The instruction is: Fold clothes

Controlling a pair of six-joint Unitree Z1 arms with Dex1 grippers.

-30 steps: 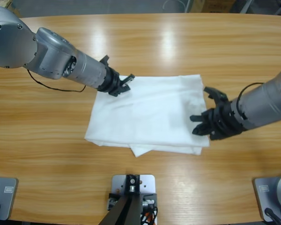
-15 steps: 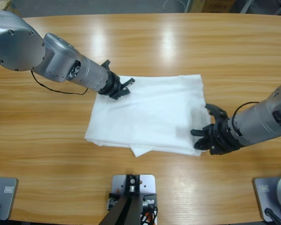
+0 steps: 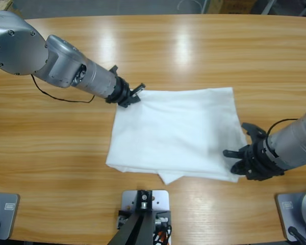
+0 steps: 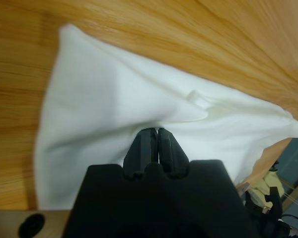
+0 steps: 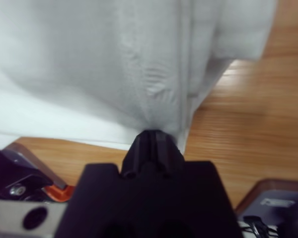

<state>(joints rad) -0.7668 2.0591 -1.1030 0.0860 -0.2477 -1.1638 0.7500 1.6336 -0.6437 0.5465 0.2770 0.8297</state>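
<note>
Left gripper (image 3: pixel 134 95) pressed together on the far-left corner of the T-shirt (image 3: pixel 181 132), cloth pinched between both black jaws, same pinch seen close in the left wrist view (image 4: pixel 154 144). Right gripper (image 3: pixel 243 161) clamped on the near-right edge, jaws closed on bunched layers hanging in soft vertical creases (image 5: pixel 151 136). T-shirt: plain white, folded flat into a rough rectangle, several layers thick, lying right of centre on the wooden table (image 3: pixel 194 56). Surface smooth with faint shading near the right side; a lower layer poking out as a small point along the near edge. Sleeves and collar not distinguishable. Thin black cable (image 3: pixel 56 97) trailing beneath the left arm.
</note>
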